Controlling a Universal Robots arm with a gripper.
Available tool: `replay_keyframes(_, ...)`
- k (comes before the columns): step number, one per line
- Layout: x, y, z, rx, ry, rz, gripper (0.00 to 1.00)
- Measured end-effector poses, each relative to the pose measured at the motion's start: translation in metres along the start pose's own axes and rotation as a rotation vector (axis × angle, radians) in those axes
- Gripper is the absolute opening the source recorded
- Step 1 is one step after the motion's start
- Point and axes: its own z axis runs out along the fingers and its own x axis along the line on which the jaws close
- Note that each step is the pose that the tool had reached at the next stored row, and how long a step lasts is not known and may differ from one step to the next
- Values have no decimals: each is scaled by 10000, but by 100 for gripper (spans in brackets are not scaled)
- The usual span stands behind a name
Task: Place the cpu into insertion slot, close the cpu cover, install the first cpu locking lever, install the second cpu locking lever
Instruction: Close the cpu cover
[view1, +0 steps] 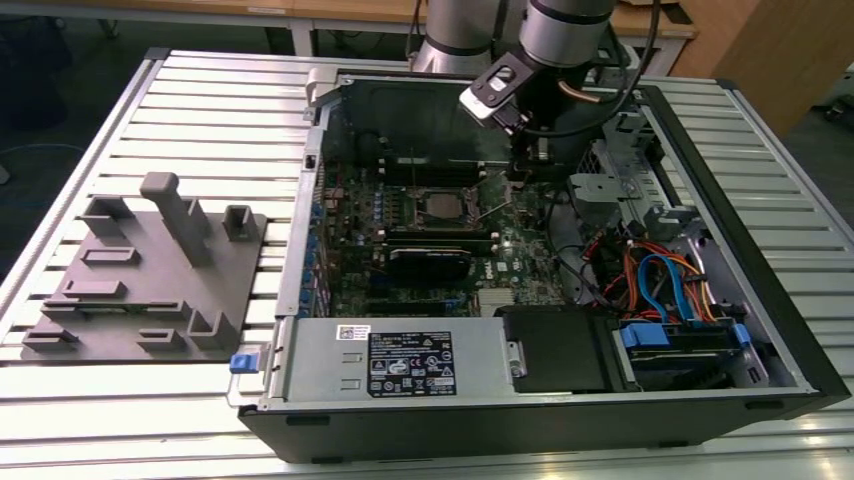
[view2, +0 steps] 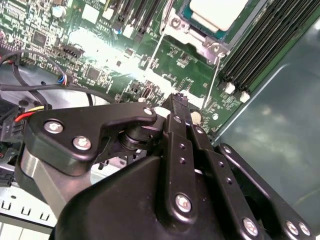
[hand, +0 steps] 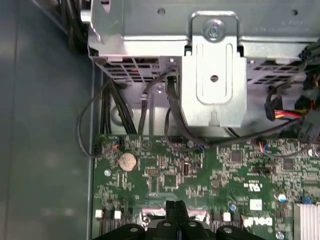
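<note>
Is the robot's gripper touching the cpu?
Apart. In the second wrist view, bare green board lies between the shut gripper and the cpu.

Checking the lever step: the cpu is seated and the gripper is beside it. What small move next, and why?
Probably ease the gripper toward the nearer locking lever and press on it. The cpu sits framed by the cpu cover, but that lever and the other lever look unlatched, angled off the board, and the shut gripper's tip is beside the nearer one.
</note>
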Motion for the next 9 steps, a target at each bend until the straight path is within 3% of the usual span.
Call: replay_keyframes(9,0,107,30,31,2,1,10)
